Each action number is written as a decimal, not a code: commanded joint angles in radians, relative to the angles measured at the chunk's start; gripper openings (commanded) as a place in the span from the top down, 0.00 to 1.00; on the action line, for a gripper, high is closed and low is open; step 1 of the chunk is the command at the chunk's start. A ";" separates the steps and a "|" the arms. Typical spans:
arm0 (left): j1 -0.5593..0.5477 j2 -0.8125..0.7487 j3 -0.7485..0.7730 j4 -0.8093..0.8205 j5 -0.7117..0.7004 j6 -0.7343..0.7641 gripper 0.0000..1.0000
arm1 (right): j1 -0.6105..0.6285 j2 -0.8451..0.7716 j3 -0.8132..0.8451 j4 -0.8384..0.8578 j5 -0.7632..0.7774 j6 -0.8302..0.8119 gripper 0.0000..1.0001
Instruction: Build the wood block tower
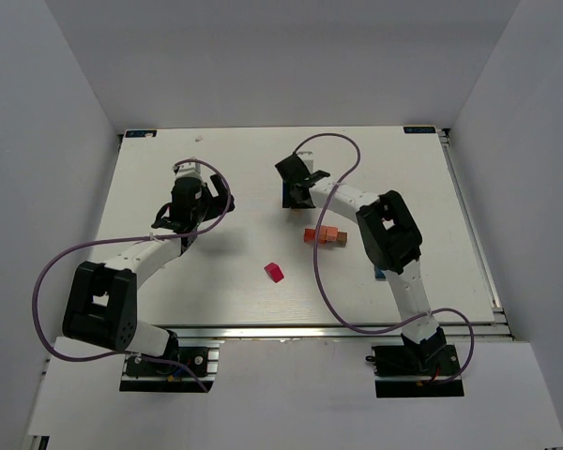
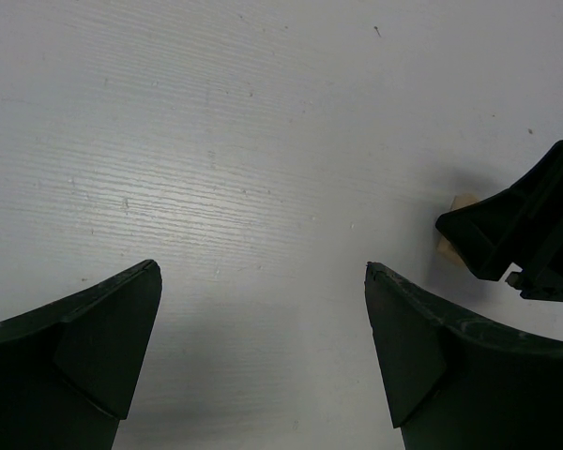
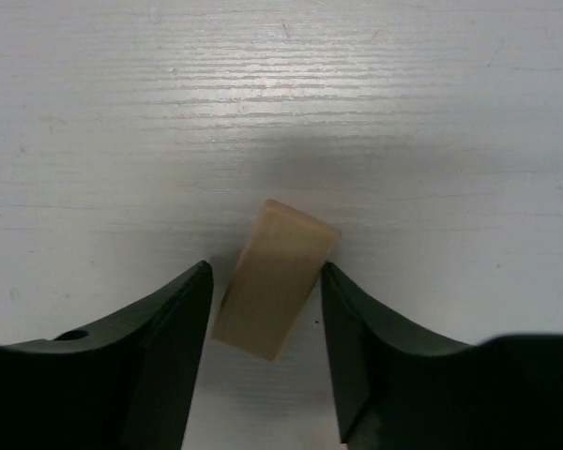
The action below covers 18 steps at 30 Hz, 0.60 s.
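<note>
The right pincer (image 3: 266, 268) sits close around a tan wooden block (image 3: 277, 281); I cannot tell if it squeezes. The left pincer (image 2: 261, 266) is wide open.

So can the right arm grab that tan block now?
Probably yes. The tan block lies tilted on the table, right between the jaws of the right gripper, and nothing else is in the way.

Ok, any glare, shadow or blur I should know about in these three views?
Top view: even light, sharp, only soft shadows on the table. Left wrist: table grain crisp, the dark fingers show little detail. Right wrist: a bright glare band on the table above the tan block, a faint shadow round the block, which is in focus.
</note>
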 commanded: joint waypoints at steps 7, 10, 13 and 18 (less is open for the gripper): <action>0.010 -0.011 -0.002 0.009 -0.005 0.002 0.02 | 0.016 -0.017 0.029 0.034 0.023 -0.053 0.67; 0.010 -0.013 -0.003 0.008 -0.005 0.002 0.02 | 0.018 -0.040 -0.002 0.101 -0.024 -0.148 0.72; 0.012 -0.014 -0.002 0.003 -0.006 0.004 0.02 | 0.018 -0.075 -0.045 0.201 -0.108 -0.282 0.78; 0.015 -0.031 -0.006 -0.006 -0.014 0.011 0.02 | 0.016 -0.170 -0.077 0.284 -0.190 -0.591 0.86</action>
